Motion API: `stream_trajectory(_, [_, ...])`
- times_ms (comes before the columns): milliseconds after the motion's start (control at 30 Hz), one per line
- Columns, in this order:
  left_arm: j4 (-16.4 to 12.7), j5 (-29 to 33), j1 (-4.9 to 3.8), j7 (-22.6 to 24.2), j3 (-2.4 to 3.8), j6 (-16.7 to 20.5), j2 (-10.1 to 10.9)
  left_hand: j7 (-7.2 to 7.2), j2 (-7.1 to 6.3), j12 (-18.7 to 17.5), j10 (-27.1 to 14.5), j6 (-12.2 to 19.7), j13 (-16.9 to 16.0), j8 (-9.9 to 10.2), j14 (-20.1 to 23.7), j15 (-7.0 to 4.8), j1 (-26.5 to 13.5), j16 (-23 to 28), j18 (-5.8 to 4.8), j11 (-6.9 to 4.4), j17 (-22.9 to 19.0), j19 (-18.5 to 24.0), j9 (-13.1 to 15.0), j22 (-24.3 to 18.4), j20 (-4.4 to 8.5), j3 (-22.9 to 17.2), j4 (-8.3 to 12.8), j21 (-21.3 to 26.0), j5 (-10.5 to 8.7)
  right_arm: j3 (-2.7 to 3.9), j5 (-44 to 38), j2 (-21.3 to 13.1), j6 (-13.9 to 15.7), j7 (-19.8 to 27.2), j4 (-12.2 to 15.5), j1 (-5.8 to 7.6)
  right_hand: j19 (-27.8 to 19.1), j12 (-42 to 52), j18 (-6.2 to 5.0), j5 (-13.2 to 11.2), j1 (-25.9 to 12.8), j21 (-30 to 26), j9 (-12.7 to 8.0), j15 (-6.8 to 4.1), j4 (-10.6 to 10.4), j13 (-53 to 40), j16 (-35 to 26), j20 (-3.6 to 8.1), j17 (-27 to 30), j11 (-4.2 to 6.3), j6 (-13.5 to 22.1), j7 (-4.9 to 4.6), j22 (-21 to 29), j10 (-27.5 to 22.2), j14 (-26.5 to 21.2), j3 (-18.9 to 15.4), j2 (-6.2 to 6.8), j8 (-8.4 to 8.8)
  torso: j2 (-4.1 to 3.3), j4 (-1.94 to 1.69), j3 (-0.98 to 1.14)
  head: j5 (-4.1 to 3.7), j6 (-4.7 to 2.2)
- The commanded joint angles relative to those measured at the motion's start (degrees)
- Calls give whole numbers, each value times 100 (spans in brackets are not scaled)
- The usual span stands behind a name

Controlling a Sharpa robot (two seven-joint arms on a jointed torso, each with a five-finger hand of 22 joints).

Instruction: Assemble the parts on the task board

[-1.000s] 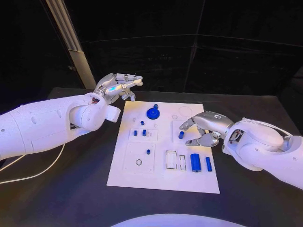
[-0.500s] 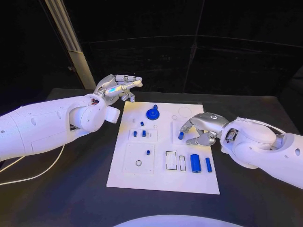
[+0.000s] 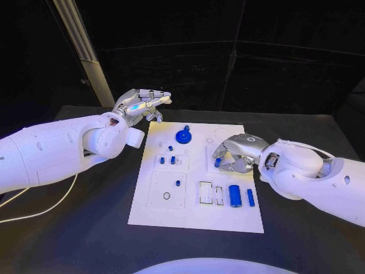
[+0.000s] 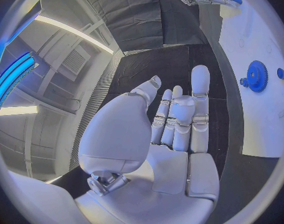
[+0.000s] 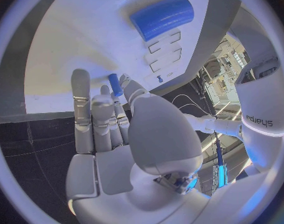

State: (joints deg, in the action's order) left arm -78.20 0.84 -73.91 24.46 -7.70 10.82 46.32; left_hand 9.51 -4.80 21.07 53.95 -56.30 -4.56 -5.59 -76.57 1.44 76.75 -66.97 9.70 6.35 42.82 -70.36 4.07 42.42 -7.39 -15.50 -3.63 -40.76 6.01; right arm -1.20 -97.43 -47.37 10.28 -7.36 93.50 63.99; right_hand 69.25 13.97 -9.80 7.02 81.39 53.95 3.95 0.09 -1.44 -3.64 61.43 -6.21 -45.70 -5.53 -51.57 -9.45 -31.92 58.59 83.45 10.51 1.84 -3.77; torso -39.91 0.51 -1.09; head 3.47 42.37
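Observation:
The white task board lies in the middle of the table. My right hand hovers low over its right middle and reaches for a small blue peg; the right wrist view shows that peg near the thumb and fingertips. My left hand is raised beyond the board's far left corner, its fingers partly curled and holding nothing. On the board are a blue gear, several small blue pegs, a black ring, a thick blue cylinder and a thin one.
A metal post rises at the back left. A white cable trails over the black table on the left. Rectangular slots sit in the board's near half.
My right hand has sunk a little over the board and its fingers have closed in towards the small blue peg. The left hand has stayed where it was.

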Motion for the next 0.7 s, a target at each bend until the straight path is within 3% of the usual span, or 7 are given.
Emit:
stream_trajectory(33, [-3,7,-9,11,2,-88,-4,30,40,36,-50,2,6,-22,38,-16,-11,-37,61,-6,-7,8,-4,-7,39,30,9,34,-19,2,-48,28,-51,28,-19,12,81,27,14,-51,22,116,23,-4,-17,2,113,19,-133,22,-154,15,-145,187,64,124,-66,-72,4,-1,1,-14,-2])
stream_trajectory(233, [-8,7,-9,-4,2,-81,-1,28,51,43,-54,1,7,-23,40,-16,-6,-37,60,-6,-13,5,-3,-3,38,28,9,31,-17,2,-45,60,-122,79,-40,11,183,-17,58,-262,122,354,82,-52,-26,-10,338,57,-389,81,-649,52,-448,542,110,464,-115,-270,5,5,-2,-34,-2])
stream_trajectory(433, [-9,7,-9,-21,2,-82,0,27,55,45,-59,0,8,-24,41,-16,-1,-37,61,-7,-17,6,-3,-9,38,26,11,36,-16,2,-50,86,-130,124,-55,10,250,-13,88,-388,191,538,139,-133,-2,-47,495,124,-569,195,-1013,171,-683,877,130,780,-175,-433,6,0,-1,-58,22])
stream_trajectory(567, [-8,7,-9,-34,2,-84,1,27,55,45,-59,0,8,-24,41,-16,-1,-37,61,-7,-17,6,-3,-9,38,26,11,36,-16,1,-82,92,25,159,-58,10,245,-47,94,-415,228,581,160,-162,26,-52,551,162,-630,220,-1098,198,-724,996,128,1000,-239,-466,7,3,0,-39,31])
stream_trajectory(700, [-11,7,-9,-52,2,-92,5,28,56,47,-65,0,9,-25,41,-16,2,-39,63,-6,-15,9,-3,-17,38,27,12,45,-16,1,-103,66,355,238,-25,9,238,-106,101,-414,220,620,174,-167,63,-49,585,175,-663,234,-1127,203,-765,1057,124,1177,-202,-474,8,3,-1,-46,51])
